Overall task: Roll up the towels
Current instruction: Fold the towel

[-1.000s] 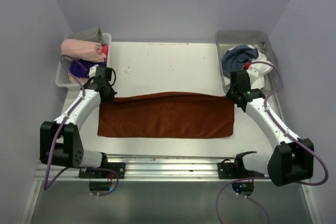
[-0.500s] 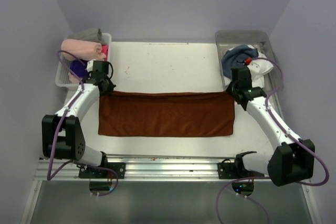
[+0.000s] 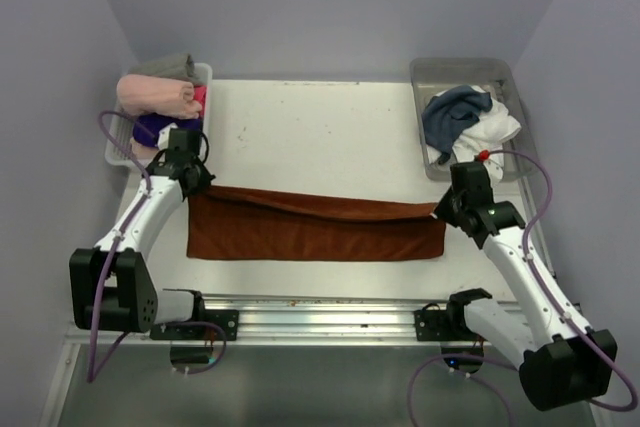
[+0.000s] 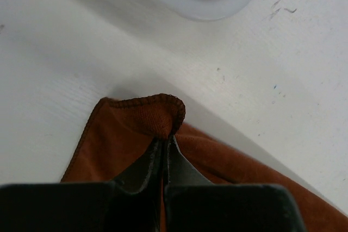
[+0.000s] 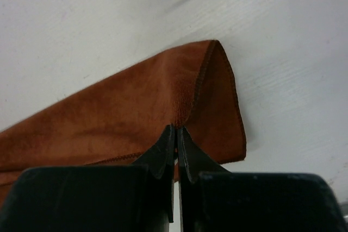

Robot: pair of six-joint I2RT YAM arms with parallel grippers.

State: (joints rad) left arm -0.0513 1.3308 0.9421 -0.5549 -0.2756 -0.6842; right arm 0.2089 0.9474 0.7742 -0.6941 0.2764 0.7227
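Observation:
The rust-brown towel [image 3: 310, 237] lies lengthwise across the middle of the table, its far long edge raised and folded toward the near side. My left gripper [image 3: 196, 187] is shut on the towel's far left corner [image 4: 163, 115], which bunches up above the fingertips [image 4: 165, 140]. At the other end my right gripper [image 3: 440, 209] is shut on the far right corner, the hem pinched between its fingers [image 5: 176, 130]. A dark slate-blue towel [image 3: 455, 112] and a white towel [image 3: 497, 129] lie crumpled in the clear bin [image 3: 505, 72] at the back right.
A white basket [image 3: 118, 152] at the back left holds a pale pink roll [image 3: 155, 95], a purple roll [image 3: 150, 127] and a grey cloth [image 3: 165, 65]. Its rim [image 4: 217, 4] is just beyond the left gripper. The metal rail [image 3: 320, 307] runs along the near edge.
The right gripper has carried its end of the towel's far edge toward the near side, while the left one has hardly moved. The towel now shows narrower, with a fold along its far side.

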